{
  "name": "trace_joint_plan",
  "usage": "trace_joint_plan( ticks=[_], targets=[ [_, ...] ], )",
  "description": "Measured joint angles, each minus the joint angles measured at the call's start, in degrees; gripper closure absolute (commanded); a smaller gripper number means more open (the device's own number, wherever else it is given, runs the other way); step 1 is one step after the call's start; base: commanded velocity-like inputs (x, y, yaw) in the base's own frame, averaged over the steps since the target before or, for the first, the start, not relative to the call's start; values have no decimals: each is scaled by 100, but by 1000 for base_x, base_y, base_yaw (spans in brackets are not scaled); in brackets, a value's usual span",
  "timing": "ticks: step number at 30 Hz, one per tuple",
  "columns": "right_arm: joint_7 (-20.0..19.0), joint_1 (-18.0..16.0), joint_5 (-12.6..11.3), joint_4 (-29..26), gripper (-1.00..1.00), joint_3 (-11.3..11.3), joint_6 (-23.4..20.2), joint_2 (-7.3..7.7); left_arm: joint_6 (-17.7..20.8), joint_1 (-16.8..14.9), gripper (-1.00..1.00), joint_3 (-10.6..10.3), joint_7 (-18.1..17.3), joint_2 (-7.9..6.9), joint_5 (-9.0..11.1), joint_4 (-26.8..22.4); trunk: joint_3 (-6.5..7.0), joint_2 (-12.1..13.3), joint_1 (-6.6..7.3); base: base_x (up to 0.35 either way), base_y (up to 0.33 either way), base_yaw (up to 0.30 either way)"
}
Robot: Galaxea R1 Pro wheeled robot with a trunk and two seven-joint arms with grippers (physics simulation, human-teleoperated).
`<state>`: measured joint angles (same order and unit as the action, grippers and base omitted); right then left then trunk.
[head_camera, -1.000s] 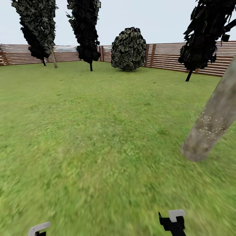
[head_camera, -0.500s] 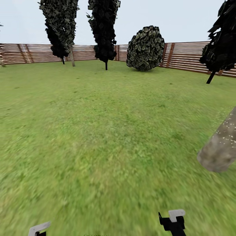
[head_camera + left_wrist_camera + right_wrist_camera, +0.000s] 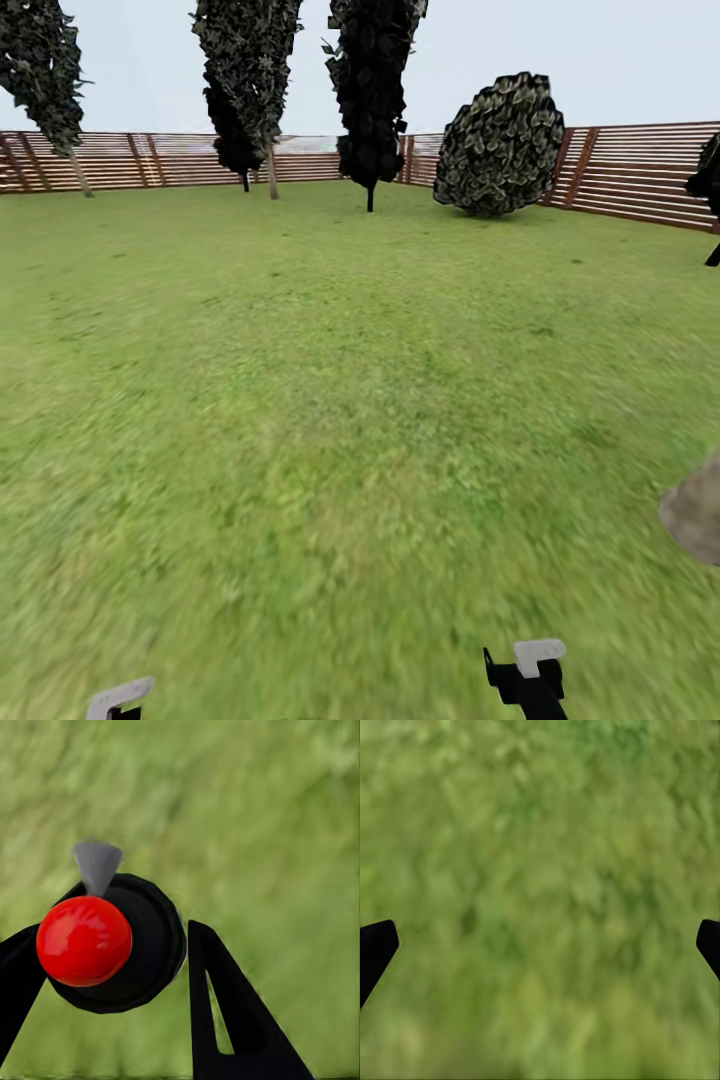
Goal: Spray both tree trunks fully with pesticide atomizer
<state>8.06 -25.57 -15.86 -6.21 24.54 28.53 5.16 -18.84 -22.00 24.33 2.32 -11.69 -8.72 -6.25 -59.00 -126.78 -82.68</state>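
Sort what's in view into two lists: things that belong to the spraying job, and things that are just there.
Job:
- atomizer, red-topped, between the left tool's fingers
- thick grey-beige trunk at the head view's right edge
- lawn

Just there:
- dark narrow conifers
- round bush
- slat fence
- right tool, open over grass

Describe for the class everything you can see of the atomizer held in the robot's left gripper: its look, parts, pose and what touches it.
In the left wrist view the atomizer is seen end-on: a round, glossy black body with a shiny red ball-shaped cap on its near face and a small grey cone-shaped nozzle jutting from its rim. It looks like smooth plastic. It sits between the left gripper's two black fingers, which press against its sides and hold it off the ground. Blurred green grass lies behind it. Its lower body cannot be seen.
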Motion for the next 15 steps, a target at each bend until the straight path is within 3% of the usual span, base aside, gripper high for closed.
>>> trace_joint_plan(
  ticks=[15],
  targets=[
    [0, 0, 0, -5, -100, 0, 3, 0, 0, 0, 100, 8, -1, 0, 0, -16, -28, 0, 0, 0, 0, 282]
  ],
)
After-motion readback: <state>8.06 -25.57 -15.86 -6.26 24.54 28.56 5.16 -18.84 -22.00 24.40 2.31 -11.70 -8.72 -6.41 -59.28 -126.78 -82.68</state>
